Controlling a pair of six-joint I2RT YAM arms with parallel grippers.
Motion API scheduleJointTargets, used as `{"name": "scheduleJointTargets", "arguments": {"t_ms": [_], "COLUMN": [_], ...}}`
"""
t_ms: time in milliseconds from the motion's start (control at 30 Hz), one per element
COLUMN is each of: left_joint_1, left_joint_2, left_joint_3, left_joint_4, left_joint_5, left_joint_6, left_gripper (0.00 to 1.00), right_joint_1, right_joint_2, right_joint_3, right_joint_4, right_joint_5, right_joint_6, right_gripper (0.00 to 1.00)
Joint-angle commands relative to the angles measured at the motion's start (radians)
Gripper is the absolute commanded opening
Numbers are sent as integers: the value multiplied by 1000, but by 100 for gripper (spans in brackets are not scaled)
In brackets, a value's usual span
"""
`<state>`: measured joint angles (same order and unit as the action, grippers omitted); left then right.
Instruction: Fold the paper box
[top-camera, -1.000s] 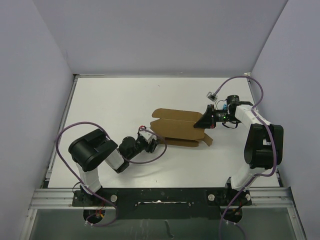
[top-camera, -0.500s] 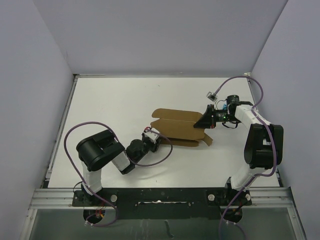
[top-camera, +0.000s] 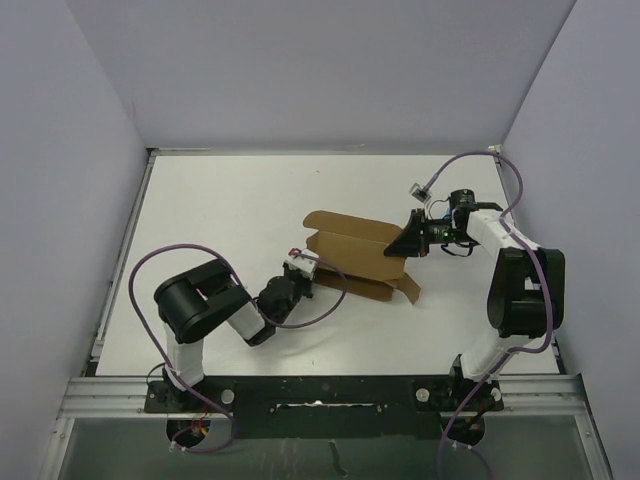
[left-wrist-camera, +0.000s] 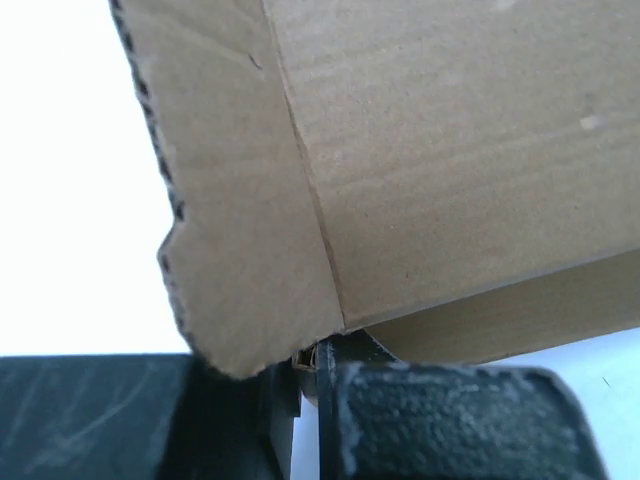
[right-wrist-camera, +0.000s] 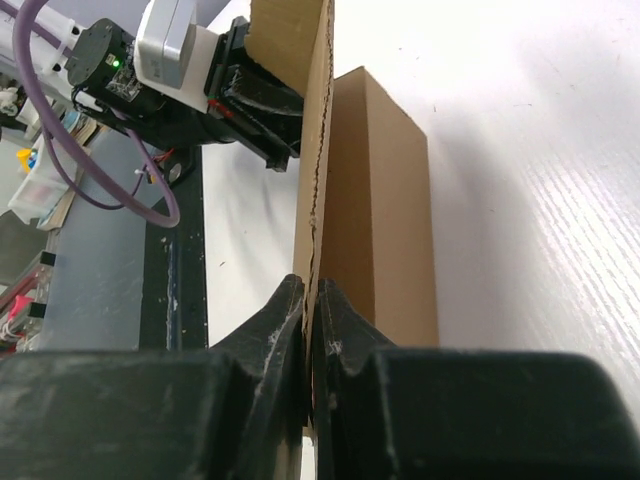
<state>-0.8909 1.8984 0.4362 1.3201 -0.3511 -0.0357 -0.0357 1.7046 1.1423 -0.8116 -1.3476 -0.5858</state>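
The paper box (top-camera: 352, 256) is brown cardboard, partly folded, and sits at the middle of the white table. My left gripper (top-camera: 306, 273) is at its near-left corner. In the left wrist view the cardboard (left-wrist-camera: 420, 170) fills the upper middle and right of the frame, and the left gripper (left-wrist-camera: 312, 368) is shut on its lower edge. My right gripper (top-camera: 404, 245) holds the box's right end. In the right wrist view the right gripper (right-wrist-camera: 312, 300) is shut on a thin upright cardboard flap (right-wrist-camera: 316, 150), with the box body (right-wrist-camera: 385, 220) just to the right of it.
Purple cables loop beside both arms (top-camera: 140, 280). The left arm's wrist (right-wrist-camera: 170, 70) shows beyond the flap in the right wrist view. Grey walls close in the table's back and sides (top-camera: 320, 70). The metal base rail (top-camera: 320, 395) runs along the near edge.
My left gripper has shut on the box's near-left corner. The box has shifted and tilted slightly. The right gripper has kept its hold.
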Motion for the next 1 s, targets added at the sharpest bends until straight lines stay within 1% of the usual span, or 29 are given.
{"name": "scheduleJointTargets", "arguments": {"t_ms": [0, 100, 200, 300, 433, 467, 533, 700, 967], "left_joint_1": [-13, -19, -36, -61, -75, -76, -75, -75, -75], "left_joint_2": [-42, -88, -113, -139, -161, -165, -177, -218, -263], "left_joint_3": [35, 58, 73, 100, 113, 113, 114, 119, 84], "left_joint_4": [-105, -225, -286, -382, -439, -440, -449, -510, -509], "left_joint_5": [-98, -118, -133, -161, -196, -195, -191, -164, -127], "left_joint_6": [-6, -13, -13, -8, -19, -24, -42, -113, -167], "left_gripper": [0, 0, 0, 0, 0, 2, 9, 16, 33], "right_joint_1": [4, 5, 5, 6, 8, 8, 8, 7, -4], "right_joint_2": [-41, -59, -66, -69, -71, -70, -71, -67, -66], "right_joint_3": [13, -5, -13, -14, -22, -22, -21, -19, -18], "right_joint_4": [60, 108, 128, 133, 152, 152, 152, 149, 148], "right_joint_5": [-27, -46, -47, -49, -43, -41, -39, -38, -33], "right_joint_6": [27, 72, 90, 95, 111, 112, 110, 108, 108], "right_gripper": [0, 0, 0, 0, 0, 0, 0, 0, 0]}}
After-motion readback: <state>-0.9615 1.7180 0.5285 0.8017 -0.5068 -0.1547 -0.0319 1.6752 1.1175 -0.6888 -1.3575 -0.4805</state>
